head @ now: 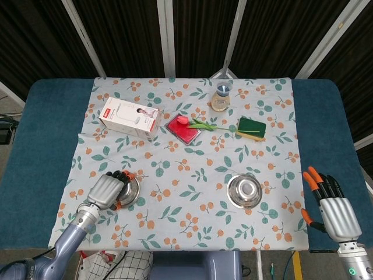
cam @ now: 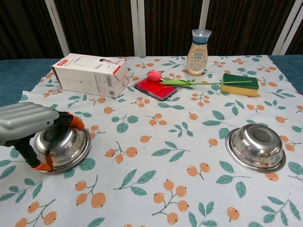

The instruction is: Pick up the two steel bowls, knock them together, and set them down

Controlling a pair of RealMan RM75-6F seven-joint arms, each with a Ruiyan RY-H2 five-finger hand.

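Note:
Two steel bowls lie upside down on the flowered cloth. My left hand [head: 109, 190] [cam: 27, 124] grips the left bowl [head: 130, 190] [cam: 67, 144]. Its fingers curl over the bowl's far side and the thumb [cam: 41, 163] presses the near rim. The bowl still rests on the cloth. The right bowl [head: 245, 191] [cam: 256, 147] sits alone at the front right. My right hand [head: 333, 208] hovers to the right of it, beyond the cloth's edge, with its fingers spread and nothing in them. The chest view does not show this hand.
Along the back half of the cloth stand a white box [head: 129, 116] [cam: 90, 74], a red pad [head: 182, 129] [cam: 155, 88] with a tulip across it, a bottle [head: 221, 97] [cam: 199, 46] and a green-and-yellow sponge [head: 251, 128] [cam: 240, 83].

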